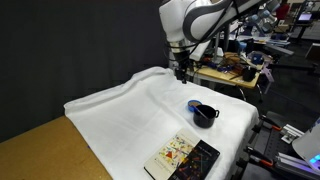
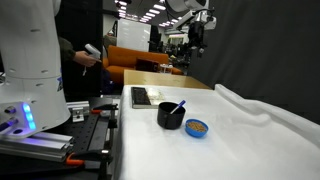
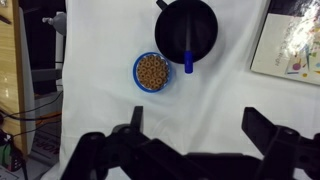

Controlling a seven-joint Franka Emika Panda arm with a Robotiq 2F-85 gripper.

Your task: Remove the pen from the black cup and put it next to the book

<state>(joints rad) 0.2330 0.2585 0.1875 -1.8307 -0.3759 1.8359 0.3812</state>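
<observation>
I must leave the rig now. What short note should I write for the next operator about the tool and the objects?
Tool: open, empty, above the black cup, not touching it.
Pen: inside the black cup, leaning on its rim.
Book: flat on the white cloth, apart from the cup.
Done: nothing yet.
Left: grasp pen, lift it out, lay it next to the book.

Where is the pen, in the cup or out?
In. The pen leans inside the cup, one end poking over the rim; an exterior view shows the same.
</observation>
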